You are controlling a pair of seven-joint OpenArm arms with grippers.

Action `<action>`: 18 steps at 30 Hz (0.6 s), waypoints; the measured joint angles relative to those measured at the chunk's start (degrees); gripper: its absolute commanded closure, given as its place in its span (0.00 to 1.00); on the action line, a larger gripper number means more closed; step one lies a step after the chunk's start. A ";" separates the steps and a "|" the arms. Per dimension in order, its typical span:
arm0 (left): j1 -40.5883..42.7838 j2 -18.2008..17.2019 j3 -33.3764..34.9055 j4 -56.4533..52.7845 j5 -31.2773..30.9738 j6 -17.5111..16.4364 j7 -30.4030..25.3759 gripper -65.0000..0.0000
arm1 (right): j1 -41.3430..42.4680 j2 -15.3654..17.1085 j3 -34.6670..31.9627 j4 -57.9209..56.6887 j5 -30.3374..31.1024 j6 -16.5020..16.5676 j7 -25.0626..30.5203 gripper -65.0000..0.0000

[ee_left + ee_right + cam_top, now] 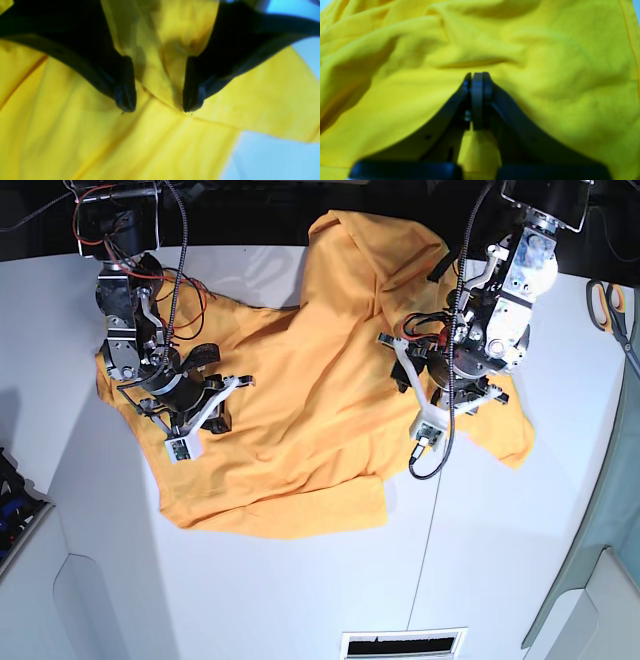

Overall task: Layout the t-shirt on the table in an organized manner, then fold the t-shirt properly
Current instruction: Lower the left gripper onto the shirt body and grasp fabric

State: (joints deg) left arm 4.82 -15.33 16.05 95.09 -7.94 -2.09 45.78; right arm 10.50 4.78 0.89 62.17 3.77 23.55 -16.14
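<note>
Rumpled t-shirt [300, 400] under both arms

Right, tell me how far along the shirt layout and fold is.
Done: little. The t-shirt lies bunched and creased on the table, no fold made. In hand: the right gripper is shut with cloth bulging around it, though whether it pinches fabric is unclear; the left gripper stands open, tips above a seam. Left: spreading it flat, then all the folding.
</note>
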 measured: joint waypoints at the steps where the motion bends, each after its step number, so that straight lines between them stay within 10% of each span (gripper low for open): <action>1: 0.26 0.83 -0.02 0.61 2.51 2.01 -0.02 0.48 | 0.02 0.00 0.00 0.00 0.00 0.00 0.02 1.00; 5: 1.49 4.04 -0.33 0.98 9.14 8.09 0.24 0.48 | 0.02 0.00 0.00 0.00 0.02 0.00 -0.20 1.00; 18: 3.13 10.58 -0.37 0.96 13.38 8.79 1.79 0.48 | 0.17 0.00 0.02 0.00 0.02 0.00 -0.48 1.00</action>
State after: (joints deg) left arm 7.94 -4.75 15.68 96.05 5.43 6.70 47.57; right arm 10.68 4.78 0.91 62.17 3.79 23.55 -16.62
